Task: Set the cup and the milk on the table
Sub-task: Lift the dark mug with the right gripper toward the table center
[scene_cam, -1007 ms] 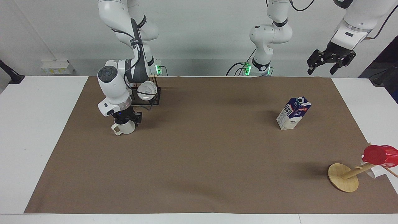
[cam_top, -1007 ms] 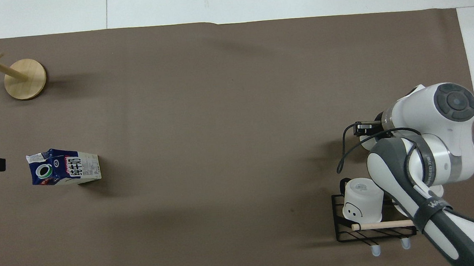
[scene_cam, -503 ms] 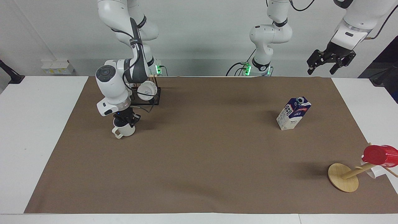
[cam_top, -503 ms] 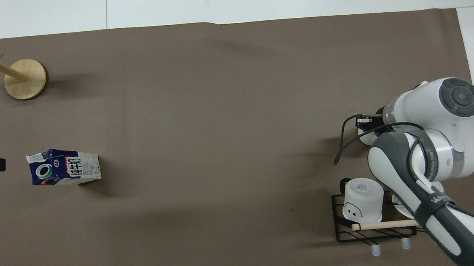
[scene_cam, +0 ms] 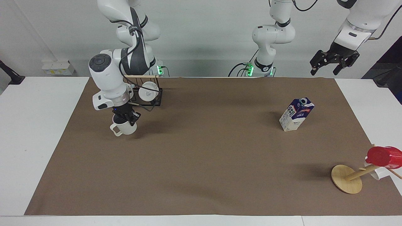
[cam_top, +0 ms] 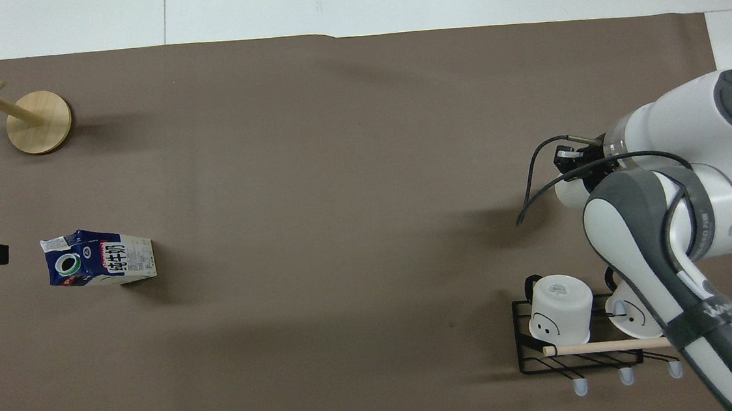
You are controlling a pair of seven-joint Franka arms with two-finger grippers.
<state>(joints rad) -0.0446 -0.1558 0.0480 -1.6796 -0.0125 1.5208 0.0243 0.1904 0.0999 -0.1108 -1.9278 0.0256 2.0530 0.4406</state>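
The right gripper point(scene_cam: 126, 118) clamps the cup point(scene_cam: 123, 128) at left of the facing view, just above the desk point(scene_cam: 201, 163). The milk point(scene_cam: 296, 114) stands upright at right. The left gripper point(scene_cam: 334, 59) waits spread, upper right.

Cream-white cup point(scene_cam: 125, 128), blue-topped white milk point(scene_cam: 296, 114) with red band, brown mat point(scene_cam: 201, 163) on white table point(scene_cam: 28, 125), red cup point(scene_cam: 381, 156)

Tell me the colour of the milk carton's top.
Dark blue on the milk carton, best seen in the overhead view.
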